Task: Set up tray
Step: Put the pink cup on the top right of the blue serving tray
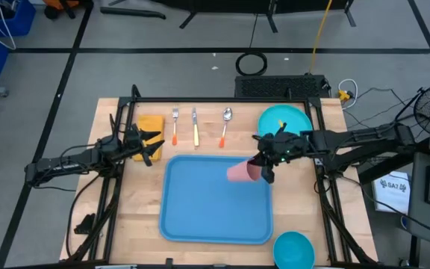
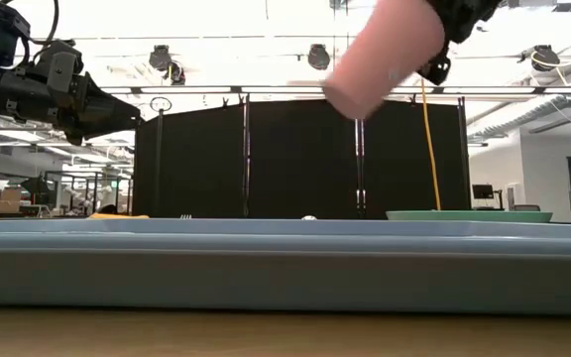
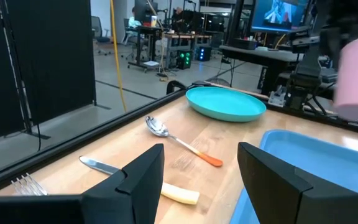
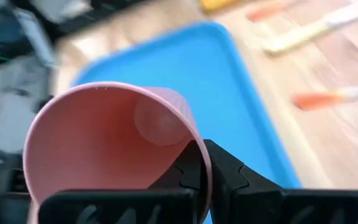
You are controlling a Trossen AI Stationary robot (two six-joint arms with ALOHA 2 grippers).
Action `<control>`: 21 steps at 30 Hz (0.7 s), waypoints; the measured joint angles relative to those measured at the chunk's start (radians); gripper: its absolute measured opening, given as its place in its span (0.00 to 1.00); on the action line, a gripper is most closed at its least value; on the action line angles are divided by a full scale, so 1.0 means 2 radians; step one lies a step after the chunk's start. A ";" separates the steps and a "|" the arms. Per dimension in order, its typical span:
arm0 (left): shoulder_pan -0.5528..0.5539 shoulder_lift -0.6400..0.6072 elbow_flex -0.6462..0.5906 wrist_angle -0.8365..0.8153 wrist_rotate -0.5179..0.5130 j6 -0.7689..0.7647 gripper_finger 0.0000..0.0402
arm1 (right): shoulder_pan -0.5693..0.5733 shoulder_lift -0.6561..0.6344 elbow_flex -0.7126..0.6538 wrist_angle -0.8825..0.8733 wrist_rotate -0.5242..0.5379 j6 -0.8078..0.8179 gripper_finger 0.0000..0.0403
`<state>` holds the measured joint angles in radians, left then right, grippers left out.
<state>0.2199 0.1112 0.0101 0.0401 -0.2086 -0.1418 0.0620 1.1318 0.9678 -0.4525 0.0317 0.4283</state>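
While the sky-blue tray [image 1: 215, 200] lies at lower centre of the high view, right gripper [image 1: 263, 166] over its upper-right corner pinching a pink cup's [image 1: 241, 172] rim, left gripper [image 1: 149, 146] half open and empty at centre left beside a yellow cloth [image 1: 149, 123]

Both my arms are dark, slim and jointed, with thin black cables running along their links. The left gripper [image 3: 201, 180] ends in two broad, matte black, wedge-shaped fingers [image 3: 143, 177] with angular edges. The right gripper [image 1: 269, 163] carries small green lights on its black wrist housing.
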 joint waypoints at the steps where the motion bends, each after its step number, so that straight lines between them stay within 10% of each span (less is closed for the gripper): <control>1: 0.000 0.000 0.000 0.000 0.000 0.000 0.52 | 0.000 0.006 0.006 -0.026 0.008 0.005 0.00; 21: 0.000 0.000 0.000 0.000 -0.001 -0.001 0.52 | -0.058 0.127 0.031 -0.184 -0.003 0.007 0.00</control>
<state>0.2203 0.1112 0.0101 0.0395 -0.2096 -0.1443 -0.0541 1.3854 1.0298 -0.8195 0.0247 0.4416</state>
